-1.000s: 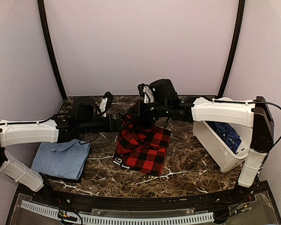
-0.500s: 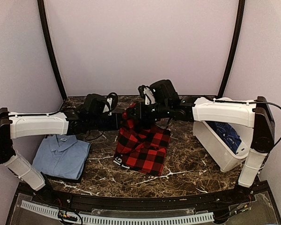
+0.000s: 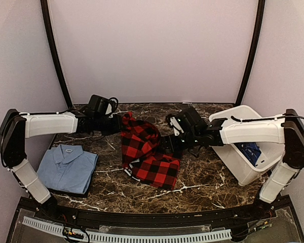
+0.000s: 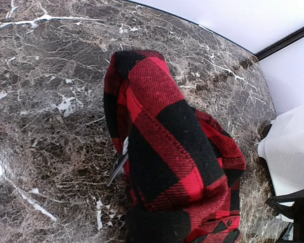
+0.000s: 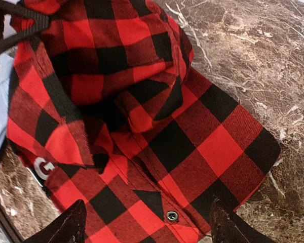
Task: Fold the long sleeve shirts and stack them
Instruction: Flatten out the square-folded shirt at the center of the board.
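The soft, floppy red-and-black checked flannel (image 3: 147,154) lies heaped mid-way across the marble table (image 3: 202,177), its far corner apparently pinched up by the cloth-hidden left gripper (image 3: 120,121), while the right gripper (image 5: 147,202) hovers spread wide over the buttoned edge, holding nothing.

Red-and-black checked flannel (image 3: 144,147), light blue shirt (image 3: 66,169)

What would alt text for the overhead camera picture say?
Two robot arms handle a red-and-black flannel on a marble table: the left gripper holds one edge up, the right gripper hovers open over it. A folded light blue shirt lies left; a white bin at right holds a dark blue shirt.
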`<action>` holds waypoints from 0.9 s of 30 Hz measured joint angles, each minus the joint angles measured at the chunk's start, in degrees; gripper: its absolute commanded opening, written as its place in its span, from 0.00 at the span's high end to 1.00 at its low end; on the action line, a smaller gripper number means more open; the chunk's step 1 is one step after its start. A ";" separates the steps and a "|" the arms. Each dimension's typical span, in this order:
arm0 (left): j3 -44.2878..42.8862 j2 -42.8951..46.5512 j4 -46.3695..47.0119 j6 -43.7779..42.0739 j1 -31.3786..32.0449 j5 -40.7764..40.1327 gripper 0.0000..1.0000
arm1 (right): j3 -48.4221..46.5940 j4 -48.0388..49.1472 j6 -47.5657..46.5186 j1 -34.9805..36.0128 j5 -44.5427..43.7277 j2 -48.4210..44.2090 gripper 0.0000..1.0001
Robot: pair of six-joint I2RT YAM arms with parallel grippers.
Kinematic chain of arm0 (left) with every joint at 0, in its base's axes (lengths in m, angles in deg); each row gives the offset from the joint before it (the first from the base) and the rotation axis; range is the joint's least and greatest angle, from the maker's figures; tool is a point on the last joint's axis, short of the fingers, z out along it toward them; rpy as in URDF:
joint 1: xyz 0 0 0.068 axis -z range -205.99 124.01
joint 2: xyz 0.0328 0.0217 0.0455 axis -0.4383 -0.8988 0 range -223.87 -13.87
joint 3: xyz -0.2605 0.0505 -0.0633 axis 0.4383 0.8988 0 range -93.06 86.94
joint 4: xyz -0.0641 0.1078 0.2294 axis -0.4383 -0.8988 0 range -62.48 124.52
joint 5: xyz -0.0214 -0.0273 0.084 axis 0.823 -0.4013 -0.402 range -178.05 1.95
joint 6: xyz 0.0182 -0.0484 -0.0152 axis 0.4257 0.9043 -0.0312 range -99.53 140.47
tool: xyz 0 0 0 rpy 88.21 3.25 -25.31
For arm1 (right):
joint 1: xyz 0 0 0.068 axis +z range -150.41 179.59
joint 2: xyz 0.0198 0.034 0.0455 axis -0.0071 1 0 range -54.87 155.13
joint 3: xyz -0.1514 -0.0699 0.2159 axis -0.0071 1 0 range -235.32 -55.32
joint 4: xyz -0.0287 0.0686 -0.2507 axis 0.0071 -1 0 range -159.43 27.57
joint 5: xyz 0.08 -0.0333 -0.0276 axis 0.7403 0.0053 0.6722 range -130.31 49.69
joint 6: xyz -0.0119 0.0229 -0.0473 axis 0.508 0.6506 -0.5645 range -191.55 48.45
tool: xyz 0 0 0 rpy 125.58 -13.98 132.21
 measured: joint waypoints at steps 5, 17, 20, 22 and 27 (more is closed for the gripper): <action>-3.43 -4.35 -0.63 0.28 -1.36 2.86 1.00 | 0.17 -0.11 -4.79 1.36 -2.43 5.25 0.19; -8.22 -12.79 -0.22 1.73 -4.68 7.17 1.00 | -0.94 -0.66 -1.05 8.79 -6.03 13.68 0.98; -11.37 -15.65 0.04 1.75 -5.11 7.87 1.00 | -0.42 -2.25 5.53 12.41 -6.86 12.07 0.92; -13.70 -17.59 0.24 1.77 -5.51 8.61 1.00 | 0.00 -3.28 10.12 15.72 -7.04 10.95 0.90; -20.92 -23.85 0.92 3.04 -7.48 12.13 1.00 | 0.74 -4.57 22.88 25.57 -7.61 8.96 0.51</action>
